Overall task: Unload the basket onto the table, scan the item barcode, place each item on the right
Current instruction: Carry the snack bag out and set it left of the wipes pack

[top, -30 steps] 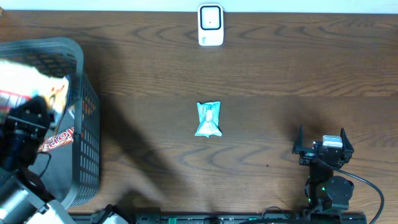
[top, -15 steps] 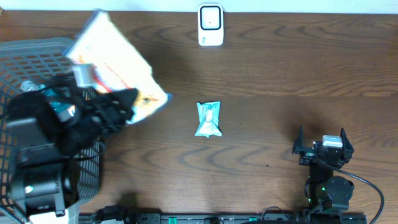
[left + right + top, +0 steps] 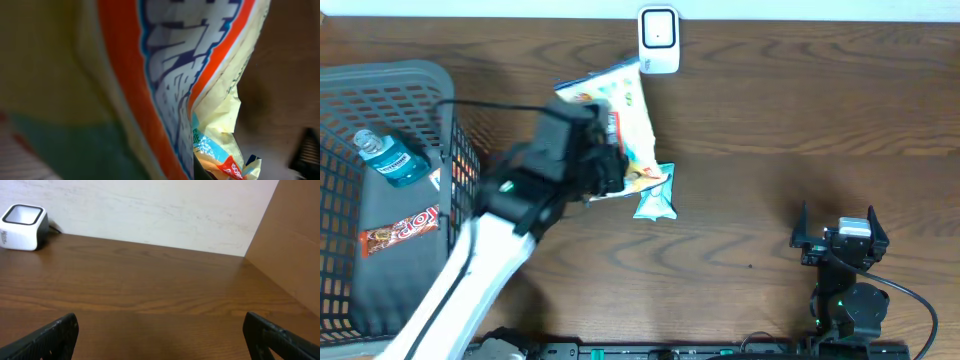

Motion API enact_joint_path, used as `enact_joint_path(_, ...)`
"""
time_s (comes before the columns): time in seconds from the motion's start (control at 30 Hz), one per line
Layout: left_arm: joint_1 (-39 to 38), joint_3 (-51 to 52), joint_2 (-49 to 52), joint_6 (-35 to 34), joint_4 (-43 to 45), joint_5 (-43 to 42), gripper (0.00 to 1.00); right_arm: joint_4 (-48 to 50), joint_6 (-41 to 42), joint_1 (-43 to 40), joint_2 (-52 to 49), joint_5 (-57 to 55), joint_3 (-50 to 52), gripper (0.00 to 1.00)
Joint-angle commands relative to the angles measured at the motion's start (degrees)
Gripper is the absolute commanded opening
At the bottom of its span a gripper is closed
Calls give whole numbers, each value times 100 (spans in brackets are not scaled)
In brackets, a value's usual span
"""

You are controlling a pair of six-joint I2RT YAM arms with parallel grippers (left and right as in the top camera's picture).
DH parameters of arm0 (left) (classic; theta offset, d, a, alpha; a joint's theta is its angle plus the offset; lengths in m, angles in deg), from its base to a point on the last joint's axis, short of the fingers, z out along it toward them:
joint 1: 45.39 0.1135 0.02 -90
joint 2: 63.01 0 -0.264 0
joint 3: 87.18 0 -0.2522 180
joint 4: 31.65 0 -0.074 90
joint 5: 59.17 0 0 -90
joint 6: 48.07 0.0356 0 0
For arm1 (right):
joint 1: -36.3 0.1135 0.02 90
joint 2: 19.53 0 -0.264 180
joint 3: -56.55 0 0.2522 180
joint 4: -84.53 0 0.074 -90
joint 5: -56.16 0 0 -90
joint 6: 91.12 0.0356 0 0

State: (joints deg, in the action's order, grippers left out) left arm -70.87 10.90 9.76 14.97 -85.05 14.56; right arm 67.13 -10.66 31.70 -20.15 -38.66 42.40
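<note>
Snack bag [image 3: 628, 108]: orange, white and yellow, clenched in my left jaws. It sits just beside the scanner [image 3: 659, 40], towards my left, with its upper corner close to the scanner's lower edge. In the left wrist view the snack bag [image 3: 170, 75] fills the frame.
Teal packet [image 3: 656, 198]: flat on the worktop [image 3: 770, 110], nearer me than the scanner, with the bag's lower edge overlapping it in the overhead view.
Basket [image 3: 380, 78]: well left of the scanner. It holds a blue bottle [image 3: 392, 160] and a candy bar [image 3: 402, 228].
Right jaws: released, spread wide, empty, well apart from the scanner.
</note>
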Motion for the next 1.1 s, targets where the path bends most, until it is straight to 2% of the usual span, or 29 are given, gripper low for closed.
enact_joint_path(0.0, -151, -31, 866, -13, 205, 389, 7, -20, -39, -24, 24, -44, 7, 99)
enact_joint_path(0.33, -151, -31, 2072, -138, 376, 389, 7, -20, -39, -24, 24, -44, 7, 99)
enact_joint_path(0.67, -216, -31, 2149, -138, 654, 387, 7, -20, -37, -24, 24, -44, 7, 99)
enact_joint_path(0.9, -721, -31, 2321, -164, 1416, 459, 8, -20, -39, -24, 24, -44, 7, 99)
enact_joint_path(1.0, -837, -31, 2391, -138, 1174, 1335, 8, -20, -39, -24, 24, -44, 7, 99)
enact_joint_path(1.07, -802, -31, 2389, -146, 632, 2297, 8, -20, -39, -24, 24, -44, 7, 99)
